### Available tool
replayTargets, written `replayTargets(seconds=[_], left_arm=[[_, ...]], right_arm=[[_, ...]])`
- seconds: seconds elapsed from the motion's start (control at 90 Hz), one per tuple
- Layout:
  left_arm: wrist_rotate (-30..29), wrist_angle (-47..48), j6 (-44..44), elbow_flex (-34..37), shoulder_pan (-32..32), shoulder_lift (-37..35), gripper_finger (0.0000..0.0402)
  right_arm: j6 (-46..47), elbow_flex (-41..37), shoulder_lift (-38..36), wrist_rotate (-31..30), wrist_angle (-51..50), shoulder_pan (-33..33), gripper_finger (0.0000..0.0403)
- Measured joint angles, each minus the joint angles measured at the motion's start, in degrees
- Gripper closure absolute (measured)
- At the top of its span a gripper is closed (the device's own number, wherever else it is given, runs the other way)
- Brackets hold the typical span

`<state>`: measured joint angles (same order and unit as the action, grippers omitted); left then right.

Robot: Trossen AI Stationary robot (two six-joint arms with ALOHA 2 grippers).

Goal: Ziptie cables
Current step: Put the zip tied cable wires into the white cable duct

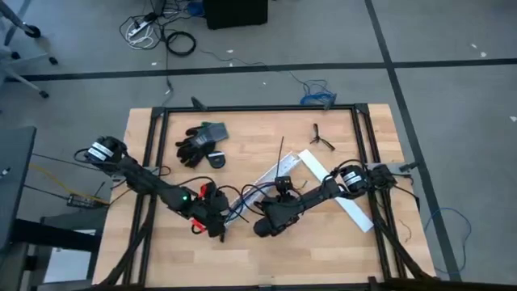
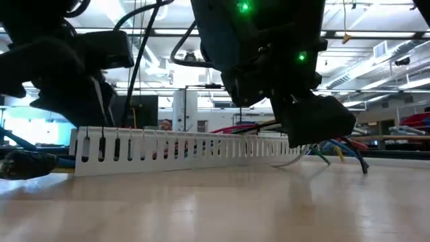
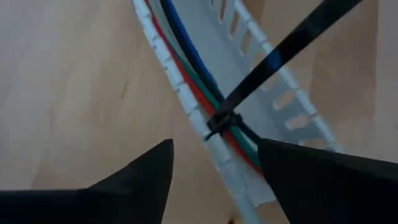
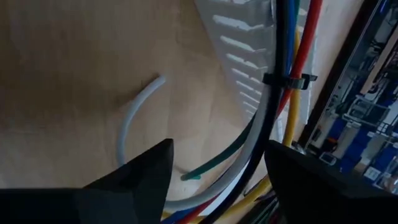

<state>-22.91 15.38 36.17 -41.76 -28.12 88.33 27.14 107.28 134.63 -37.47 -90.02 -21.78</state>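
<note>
The cables [image 3: 198, 93], red, blue and green wires, run along a white slotted channel [image 3: 292, 99]. A black ziptie [image 3: 222, 122] is looped around them, and its long tail [image 3: 292, 34] slants away. My left gripper [image 3: 214, 180] is open, one finger on either side of this spot. My right gripper [image 4: 217, 180] is open over the cables' loose ends [image 4: 249, 143], where a second black loop [image 4: 283, 79] circles the bunch. Both grippers [image 1: 216, 223] [image 1: 262, 226] meet near the table's middle front.
A black glove [image 1: 198, 144] and a small round black part [image 1: 216, 160] lie at the far left. A black forked clip [image 1: 321, 137] lies at the far right. The ziptie's thin black tail sticks up from the channel [image 1: 339, 190]. A black frame [image 1: 258, 107] borders the table.
</note>
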Motion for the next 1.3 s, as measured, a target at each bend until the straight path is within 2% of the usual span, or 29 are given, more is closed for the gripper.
replayTargets(seconds=[0.122,0.222,0.311,0.522,0.578,0.756,0.989,1.056,1.222,1.3], left_arm=[[-1.1,1.9,0.0,0.0,0.1,0.1,0.0178],[-1.1,3.2,0.0,0.0,0.4,0.2,0.0205],[-1.3,2.9,-0.1,0.0,0.4,0.2,0.0246],[-1.5,2.2,-3.6,0.0,0.4,0.2,0.0371],[-1.7,2.3,-4.3,0.0,0.4,0.2,0.039],[-1.8,4.2,-6.2,-0.1,0.4,0.2,0.0392],[-3.9,7.4,-7.4,-0.1,0.6,0.1,0.0398],[-3.9,7.6,-7.5,-0.1,0.8,0.1,0.0398],[-5.0,8.8,-7.7,-0.1,1.1,0.1,0.0399],[-5.4,10.3,-7.8,-0.1,1.1,0.1,0.04]], right_arm=[[-0.1,0.0,0.0,0.2,0.0,0.0,0.0162],[-0.5,0.0,0.0,0.3,0.0,0.0,0.0162],[-1.2,0.0,0.0,0.9,0.0,0.0,0.0163],[-2.3,0.0,0.0,1.6,0.0,0.0,0.0166],[-3.4,0.0,0.0,1.7,0.0,-0.2,0.0165],[-10.4,0.2,0.0,2.3,-0.1,-1.8,0.0168],[-11.4,4.7,0.0,5.2,2.2,-2.9,0.0173],[-11.4,6.5,0.0,8.3,5.2,-3.0,0.0172],[-9.3,8.9,-0.1,21.5,14.4,-2.9,0.017],[-8.3,9.1,-0.1,25.3,17.7,-3.0,0.017]])
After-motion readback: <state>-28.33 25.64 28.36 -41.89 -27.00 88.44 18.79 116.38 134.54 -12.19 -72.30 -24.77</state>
